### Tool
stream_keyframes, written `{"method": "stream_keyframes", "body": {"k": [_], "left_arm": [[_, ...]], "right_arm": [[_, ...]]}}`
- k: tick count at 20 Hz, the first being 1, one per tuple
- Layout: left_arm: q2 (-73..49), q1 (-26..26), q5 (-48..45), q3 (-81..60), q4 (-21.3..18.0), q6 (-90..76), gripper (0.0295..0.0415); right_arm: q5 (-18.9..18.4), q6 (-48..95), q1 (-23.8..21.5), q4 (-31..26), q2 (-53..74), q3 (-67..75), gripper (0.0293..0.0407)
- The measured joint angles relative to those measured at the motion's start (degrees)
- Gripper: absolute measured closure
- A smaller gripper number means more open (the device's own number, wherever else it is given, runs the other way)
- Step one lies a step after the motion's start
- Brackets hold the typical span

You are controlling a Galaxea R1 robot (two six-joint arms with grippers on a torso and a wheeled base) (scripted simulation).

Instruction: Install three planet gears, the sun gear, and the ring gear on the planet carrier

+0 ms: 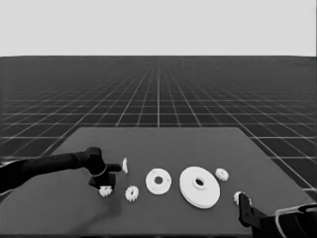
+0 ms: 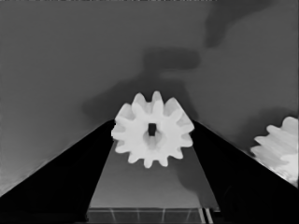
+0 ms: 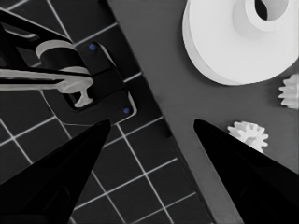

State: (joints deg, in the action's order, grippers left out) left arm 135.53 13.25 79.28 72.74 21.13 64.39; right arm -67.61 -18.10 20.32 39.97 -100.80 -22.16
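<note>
Left gripper (image 2: 152,135) down at the worktop's (image 1: 158,141) left end — jaws clenched on a small toothed gear (image 2: 152,129), its rim caught between both black fingers. Second gear (image 1: 132,193) lies just beside it, toward the smaller round part (image 1: 158,181) at centre. Larger round part (image 1: 199,187) sits to the right of that, apart from it, with a gear (image 1: 222,174) behind it and another (image 1: 239,197) near the front right. Thin white piece (image 1: 125,165) behind the left gripper. Right gripper (image 3: 152,135) parked at the lower right corner — jaws released, nothing between them.
</note>
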Motion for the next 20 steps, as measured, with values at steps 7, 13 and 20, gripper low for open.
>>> {"method": "stream_keyframes", "body": {"k": [7,13,20], "left_arm": [[0.01,-0.02,-0.01,0.01,0.01,0.00,0.0398],[-3.15,-11.61,5.98,-7.63,-10.08,2.87,0.0398],[16.91,-12.56,10.23,-5.83,-9.89,22.77,0.0398]], "right_arm": [[0.00,0.00,0.00,0.00,0.00,0.00,0.0315],[0.00,0.00,0.00,0.00,0.00,0.00,0.0315],[0.00,0.00,0.00,0.00,0.00,0.00,0.0315]]}}
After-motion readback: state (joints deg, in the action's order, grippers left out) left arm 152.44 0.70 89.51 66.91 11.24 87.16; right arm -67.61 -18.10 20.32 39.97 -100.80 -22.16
